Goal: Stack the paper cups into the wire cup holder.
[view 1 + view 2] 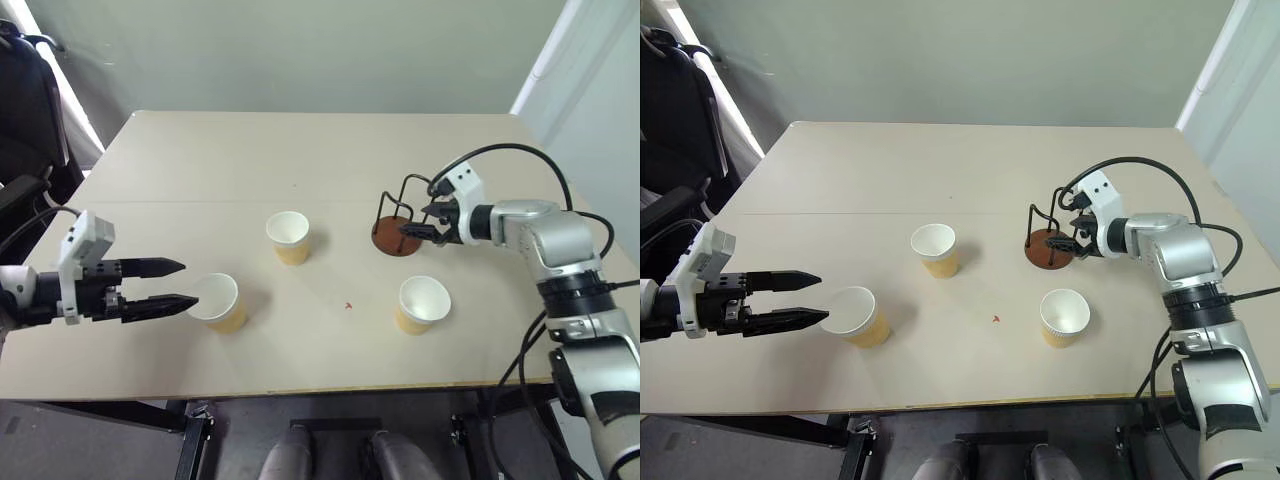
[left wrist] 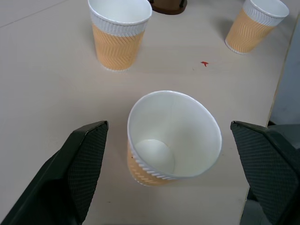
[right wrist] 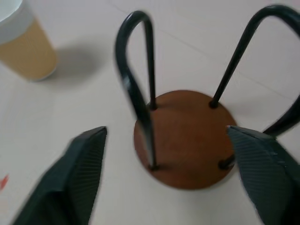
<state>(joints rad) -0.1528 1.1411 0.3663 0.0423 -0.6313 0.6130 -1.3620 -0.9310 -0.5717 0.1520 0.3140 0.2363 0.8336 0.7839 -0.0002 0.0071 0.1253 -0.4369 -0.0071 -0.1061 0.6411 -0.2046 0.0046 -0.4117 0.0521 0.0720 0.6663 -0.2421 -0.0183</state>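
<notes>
Spanning beige and bare under three upright, empty paper cups (image 1: 289, 237) and the empty wire cup holder (image 1: 397, 225): a table (image 1: 300, 150). Reaching with spread fingers, left gripper (image 1: 160, 286) bracketing the cup (image 2: 171, 138) farthest from the holder. Straddling the holder's base, right gripper (image 3: 168, 178), fingers apart, gripping nothing; probably risking nudging or tipping that holder.

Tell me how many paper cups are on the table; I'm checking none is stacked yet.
3, all standing loose: one between the left claw's fingers, one mid-table, one near the front right. The wire cup holder is empty.
</notes>
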